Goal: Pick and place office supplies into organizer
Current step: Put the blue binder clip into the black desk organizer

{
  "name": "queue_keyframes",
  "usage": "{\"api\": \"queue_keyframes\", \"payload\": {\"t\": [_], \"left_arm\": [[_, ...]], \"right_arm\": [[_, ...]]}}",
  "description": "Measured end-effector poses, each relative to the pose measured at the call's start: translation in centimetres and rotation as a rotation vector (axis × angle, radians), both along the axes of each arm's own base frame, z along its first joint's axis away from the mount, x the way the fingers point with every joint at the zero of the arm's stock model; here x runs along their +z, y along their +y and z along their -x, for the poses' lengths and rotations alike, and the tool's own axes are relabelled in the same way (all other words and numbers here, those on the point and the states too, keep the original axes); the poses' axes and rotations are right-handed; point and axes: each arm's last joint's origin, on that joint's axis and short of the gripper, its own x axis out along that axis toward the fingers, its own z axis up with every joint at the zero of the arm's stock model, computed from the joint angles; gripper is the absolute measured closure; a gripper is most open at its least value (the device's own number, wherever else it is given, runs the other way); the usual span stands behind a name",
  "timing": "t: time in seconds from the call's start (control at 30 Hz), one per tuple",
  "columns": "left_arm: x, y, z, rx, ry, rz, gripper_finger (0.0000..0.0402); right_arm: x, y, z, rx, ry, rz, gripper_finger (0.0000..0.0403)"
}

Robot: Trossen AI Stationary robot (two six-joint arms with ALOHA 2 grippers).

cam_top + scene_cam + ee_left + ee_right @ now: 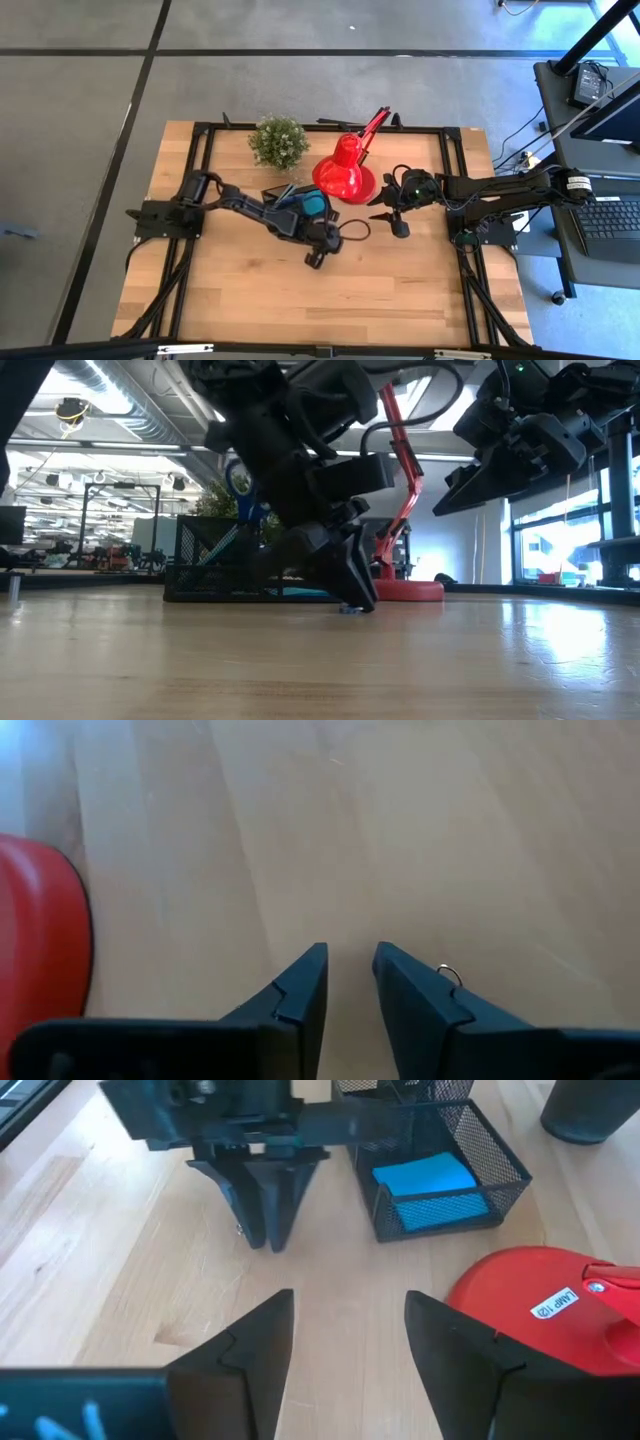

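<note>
Down at the tabletop, the left gripper [316, 260] sits tips-on-wood, roughly at table centre, a touch toward 7 o'clock from the red desk lamp [343, 172]. Its jaws are narrowly apart w/ bare wood showing in the gap; nothing is pinched between them. A tiny silvery clip [449, 974] lies on the wood just beside the outer face of one finger [415, 1000], outside the gap; can't tell if it touches. In the low view a small bluish bit [348, 609] lies at the fingertips, too small to identify.

The black mesh organizer [505, 1155] stands at approx 10 o'clock from the left gripper, just beside the lamp base on its 9 o'clock side. A blue sticky-note pad [425, 1177] lies in one of its compartments, and blue-handled scissors [238, 482] stand upright in it.

The right gripper [399, 226] hangs above the table at 3 o'clock from the lamp, clear of the wood, jaws about half open, holding nothing. It faces the left gripper across bare wood.

A small green potted plant [278, 141] sits at 11 o'clock from the lamp, near the far edge of the wooden table [400, 290].
</note>
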Motion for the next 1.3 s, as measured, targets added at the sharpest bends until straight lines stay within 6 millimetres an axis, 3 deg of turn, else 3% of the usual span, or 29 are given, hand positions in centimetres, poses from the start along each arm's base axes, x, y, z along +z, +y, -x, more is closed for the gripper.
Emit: {"api": "queue_keyframes", "payload": {"t": [0.53, 1.3], "left_arm": [[-0.3, -4.0, 2.1, 0.117, 0.084, 0.026, 0.0353], [-0.4, -8.6, 5.6, 0.262, 0.138, -0.066, 0.0357]], "right_arm": [[0.0, 0.0, 0.0, -0.027, 0.0, -0.04, 0.0208], [0.5, 0.0, -0.3, -0.025, -0.06, -0.031, 0.0208]]}}
